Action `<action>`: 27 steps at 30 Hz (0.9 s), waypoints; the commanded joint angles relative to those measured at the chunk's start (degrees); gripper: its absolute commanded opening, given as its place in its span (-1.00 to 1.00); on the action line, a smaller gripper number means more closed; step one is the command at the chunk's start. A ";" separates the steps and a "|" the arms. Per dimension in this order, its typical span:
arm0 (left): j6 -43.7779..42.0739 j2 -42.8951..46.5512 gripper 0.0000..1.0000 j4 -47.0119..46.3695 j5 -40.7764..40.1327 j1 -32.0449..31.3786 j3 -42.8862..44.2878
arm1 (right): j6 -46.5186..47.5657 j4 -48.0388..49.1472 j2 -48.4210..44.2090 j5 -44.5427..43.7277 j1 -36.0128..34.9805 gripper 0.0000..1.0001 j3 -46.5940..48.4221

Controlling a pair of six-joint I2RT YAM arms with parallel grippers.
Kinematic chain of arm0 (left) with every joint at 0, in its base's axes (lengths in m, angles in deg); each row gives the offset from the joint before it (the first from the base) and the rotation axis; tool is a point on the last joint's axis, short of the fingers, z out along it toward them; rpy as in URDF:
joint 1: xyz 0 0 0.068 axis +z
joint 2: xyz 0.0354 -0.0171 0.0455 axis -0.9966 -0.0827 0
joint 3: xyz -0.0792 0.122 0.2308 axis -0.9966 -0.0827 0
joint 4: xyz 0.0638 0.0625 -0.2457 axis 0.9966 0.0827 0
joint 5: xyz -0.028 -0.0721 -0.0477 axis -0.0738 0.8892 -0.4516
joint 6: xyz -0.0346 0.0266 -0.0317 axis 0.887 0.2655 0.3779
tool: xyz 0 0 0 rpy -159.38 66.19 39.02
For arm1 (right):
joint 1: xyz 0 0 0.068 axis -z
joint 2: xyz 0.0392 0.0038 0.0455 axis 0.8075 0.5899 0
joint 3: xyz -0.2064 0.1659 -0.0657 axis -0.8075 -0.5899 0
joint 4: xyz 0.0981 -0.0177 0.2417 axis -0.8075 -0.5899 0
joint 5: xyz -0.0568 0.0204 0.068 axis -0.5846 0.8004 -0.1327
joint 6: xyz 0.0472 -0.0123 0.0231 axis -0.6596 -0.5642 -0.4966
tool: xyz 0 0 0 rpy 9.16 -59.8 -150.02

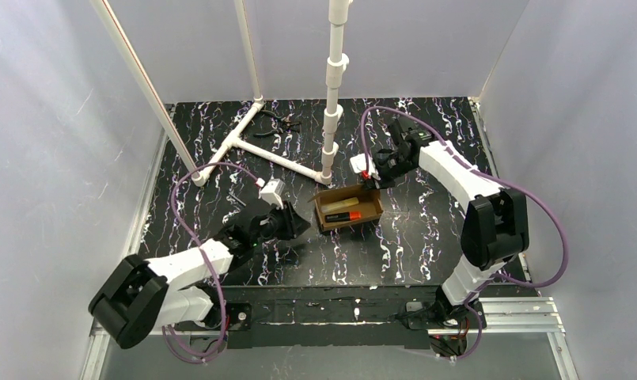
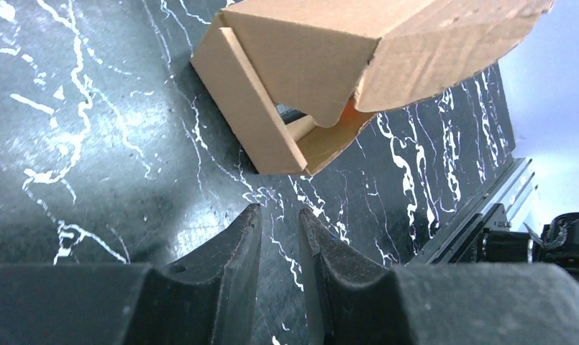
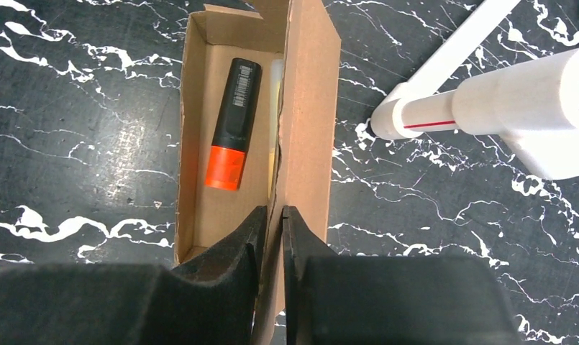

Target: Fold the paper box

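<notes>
Barcode on marker (image 3: 233,122) inside paper box (image 3: 311,108), unreadable. Open-topped, long axis left-right just before pipe post (image 1: 334,95). Post-side wall pinched in right gripper (image 3: 273,215); left gripper (image 2: 279,215) narrowly parted, empty.

L arm low at lower left, L gripper (image 2: 279,215) jaws slightly apart, empty; R arm reaches up-center, R gripper (image 3: 273,214) pinching paper box (image 3: 311,108) wall.
</notes>
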 commanded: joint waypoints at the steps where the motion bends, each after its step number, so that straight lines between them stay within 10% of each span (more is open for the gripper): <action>1: 2.71 7.57 -0.53 6.51 -0.55 1.67 -2.13 | 1.85 -1.87 -3.85 0.64 -0.77 -0.56 -2.24; 7: 2.91 16.56 -0.25 17.37 -5.92 3.82 0.35 | 1.47 -0.01 -7.18 -1.65 -3.39 -0.39 -8.62; 16: -1.61 12.86 -0.09 19.87 -0.63 4.52 8.83 | -2.06 2.26 -13.18 -3.10 -5.39 0.42 -16.44; 27: -7.65 -7.52 -0.15 20.62 12.00 4.62 23.63 | -8.07 2.93 -13.98 -4.23 -7.08 0.43 -20.88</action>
